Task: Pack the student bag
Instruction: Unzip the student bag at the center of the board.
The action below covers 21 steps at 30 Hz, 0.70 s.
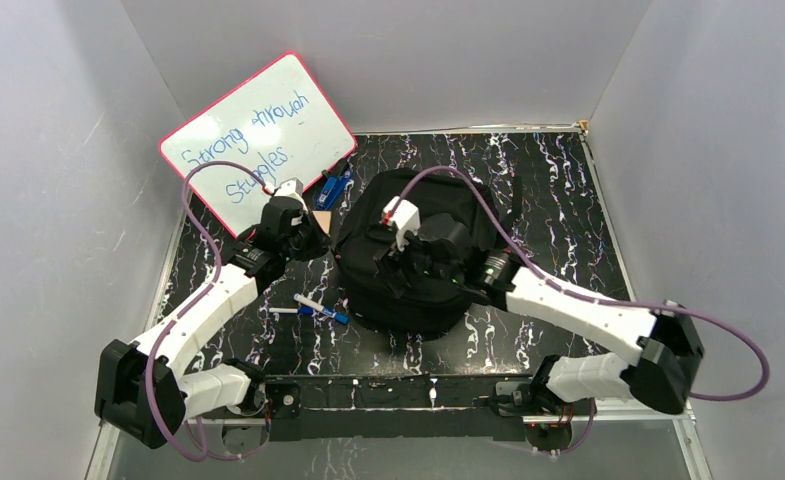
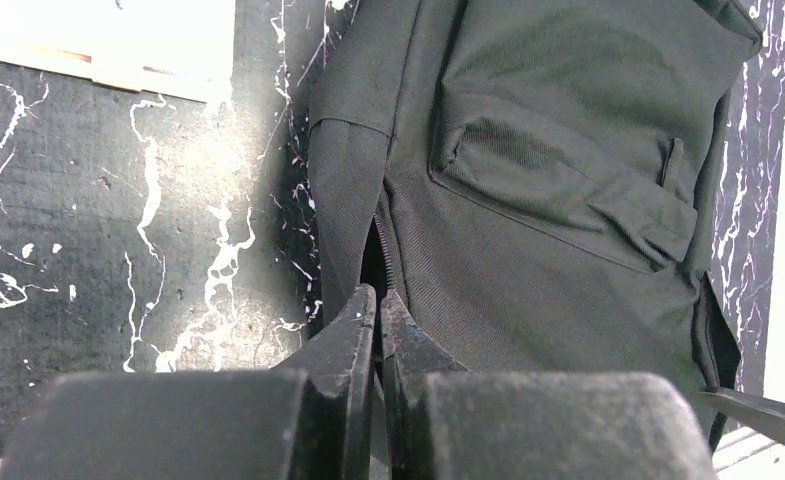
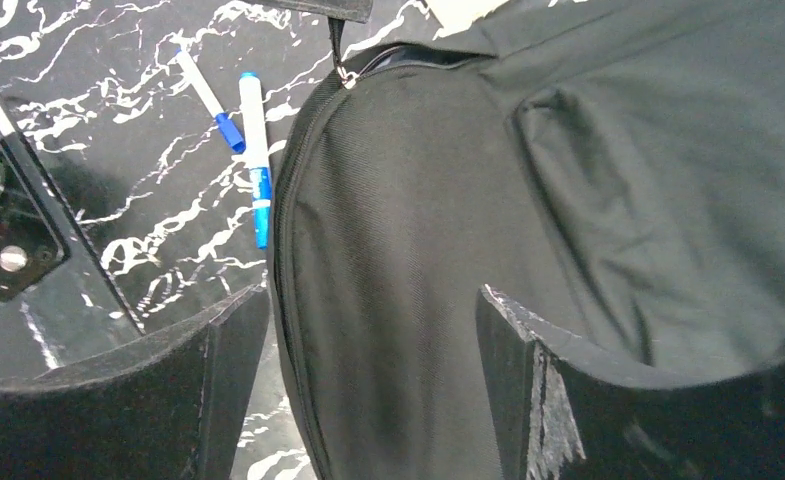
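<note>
The student bag (image 1: 423,250) is a big black fabric backpack lying in the middle of the marbled table. My left gripper (image 1: 306,238) is at the bag's left edge. In the left wrist view this left gripper (image 2: 379,300) is shut, its tips right at the zipper seam of the bag (image 2: 568,200); nothing visibly shows between the fingers. My right gripper (image 1: 408,265) hovers over the front part of the bag. Seen from the right wrist, the right gripper (image 3: 368,325) stands wide open over the bag (image 3: 418,200), holding nothing. A zipper pull (image 3: 342,70) lies at the bag's upper edge.
Two blue-capped white markers (image 1: 320,308) (image 3: 255,150) lie on the table to the left of the bag. A pink-rimmed whiteboard (image 1: 258,135) leans at the back left, with a small blue item (image 1: 333,187) beside it. Grey walls enclose the table.
</note>
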{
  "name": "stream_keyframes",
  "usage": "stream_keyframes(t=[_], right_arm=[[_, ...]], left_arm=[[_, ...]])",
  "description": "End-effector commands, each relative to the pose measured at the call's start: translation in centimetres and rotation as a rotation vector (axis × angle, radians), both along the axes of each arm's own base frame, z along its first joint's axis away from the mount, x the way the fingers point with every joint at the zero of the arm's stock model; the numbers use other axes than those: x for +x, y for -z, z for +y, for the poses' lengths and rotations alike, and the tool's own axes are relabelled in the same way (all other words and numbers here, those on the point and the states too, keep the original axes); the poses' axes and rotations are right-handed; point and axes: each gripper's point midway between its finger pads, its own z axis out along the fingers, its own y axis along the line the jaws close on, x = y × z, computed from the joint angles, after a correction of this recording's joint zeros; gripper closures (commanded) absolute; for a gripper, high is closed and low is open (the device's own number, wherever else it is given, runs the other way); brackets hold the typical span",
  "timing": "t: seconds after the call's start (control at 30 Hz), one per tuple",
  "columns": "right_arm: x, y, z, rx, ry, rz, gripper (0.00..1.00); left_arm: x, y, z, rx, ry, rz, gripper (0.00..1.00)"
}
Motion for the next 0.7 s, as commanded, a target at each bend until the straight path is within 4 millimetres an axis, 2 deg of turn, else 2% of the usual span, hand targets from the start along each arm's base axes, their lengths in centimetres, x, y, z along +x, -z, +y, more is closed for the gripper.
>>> stream_keyframes(t=[0.0, 0.2, 0.4, 0.57, 0.67], right_arm=[[0.0, -1.3, 2.7, 0.061, 0.021, 0.132, 0.19], [-0.5, -2.7, 6.4, 0.148, -0.014, 0.153, 0.2], [0.0, -0.1, 9.0, 0.054, -0.012, 0.07, 0.16], [1.1, 2.3, 9.4, -0.006, 0.007, -0.024, 0.14], [1.3, 3.5, 9.4, -0.041, 0.008, -0.059, 0.17]], left_arm=[[-0.5, -0.5, -0.3, -0.03, 0.024, -0.013, 1.0], [-0.7, 0.0, -0.2, -0.034, 0.011, 0.005, 1.0], [-0.9, 0.1, -0.2, -0.043, -0.001, 0.016, 1.0], [-1.0, 0.3, -0.4, -0.056, 0.005, 0.024, 1.0], [-0.9, 0.4, -0.6, -0.062, 0.01, 0.031, 1.0]])
